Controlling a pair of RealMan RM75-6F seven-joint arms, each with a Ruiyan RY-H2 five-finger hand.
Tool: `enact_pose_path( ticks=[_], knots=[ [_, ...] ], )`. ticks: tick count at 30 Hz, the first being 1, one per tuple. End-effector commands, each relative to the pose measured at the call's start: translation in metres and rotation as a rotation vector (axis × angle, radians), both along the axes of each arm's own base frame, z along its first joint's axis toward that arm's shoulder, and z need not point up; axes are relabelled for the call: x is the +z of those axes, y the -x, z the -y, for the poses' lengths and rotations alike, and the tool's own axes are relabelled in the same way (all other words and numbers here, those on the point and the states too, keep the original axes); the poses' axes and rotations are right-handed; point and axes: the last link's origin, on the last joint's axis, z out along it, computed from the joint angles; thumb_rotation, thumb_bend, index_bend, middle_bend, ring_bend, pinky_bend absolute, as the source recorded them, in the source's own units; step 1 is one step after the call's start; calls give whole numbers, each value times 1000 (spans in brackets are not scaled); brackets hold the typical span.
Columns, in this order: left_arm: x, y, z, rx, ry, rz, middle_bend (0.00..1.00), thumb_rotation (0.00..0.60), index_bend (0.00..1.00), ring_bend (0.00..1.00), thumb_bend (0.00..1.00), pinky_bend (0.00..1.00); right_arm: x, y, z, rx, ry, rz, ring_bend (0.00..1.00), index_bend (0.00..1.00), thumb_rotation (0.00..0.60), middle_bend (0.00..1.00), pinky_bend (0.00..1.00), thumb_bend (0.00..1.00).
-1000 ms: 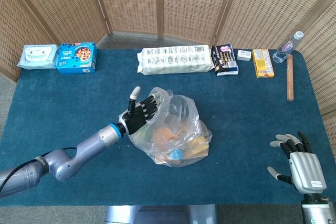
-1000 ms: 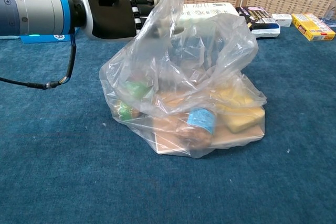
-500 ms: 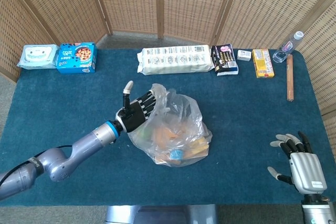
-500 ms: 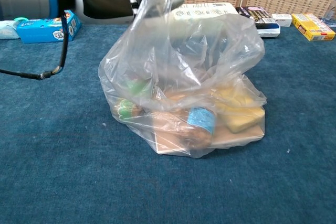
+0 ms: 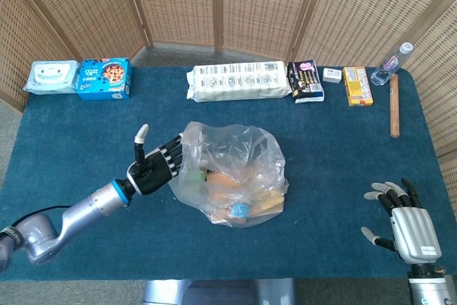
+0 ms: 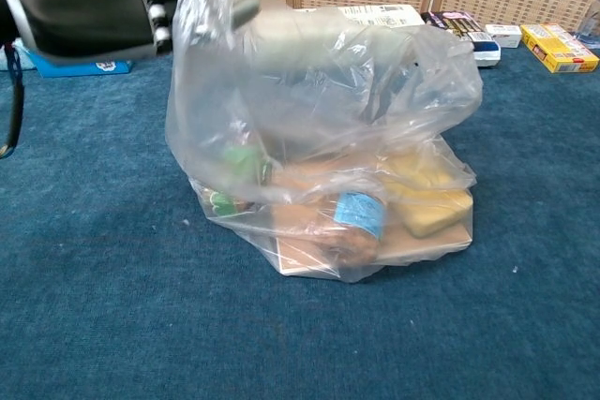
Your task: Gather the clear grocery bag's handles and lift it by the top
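Nearest the robot, the right hand hovered above the blue table at its front right corner, fingers spread apart and holding nothing, well apart from everything else.

Toward the middle of the table sat the clear bag, its base on the cloth and its contents showing through the film: a yellow block, a brown item with a blue label, something green. The left hand was at the bag's left side, reaching in from the left with the thumb raised clear and the fingers extended toward the plastic. In the chest view those fingers ran in behind the upper left part of the bag, the film pulled up high there, so the tips were veiled by plastic. The hand touched the bag at that edge, but whether the fingers were actually closed on the film could not be told; they looked fairly straight rather than curled.

Along the far edge stood a row of goods: a pale wipes pack and a blue cookie box at the left, a long white package in the middle, then a dark packet, a small white box, a yellow box, a water bottle and a wooden stick at the right. Wicker screens closed the background.
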Motion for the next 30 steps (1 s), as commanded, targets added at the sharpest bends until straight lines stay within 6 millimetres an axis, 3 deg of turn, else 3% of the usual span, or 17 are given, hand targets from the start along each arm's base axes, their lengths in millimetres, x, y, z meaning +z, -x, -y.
enact_pose_path(
  ticks=[1,15,30],
  knots=[
    [-6,6,-6,2,25,-38,65,0,0,56,128,193,1,0,0,2,2,3,173,324,600,234,0,196],
    [-28,-32,-21,-65,88,-111,65,0,0,56,128,192,5,2,-5,5,23,10,173,333,600,234,0,196],
    [-11,-7,-12,-101,79,-182,65,0,0,56,129,192,4,3,-4,10,19,16,173,334,600,235,0,196]
  ],
)
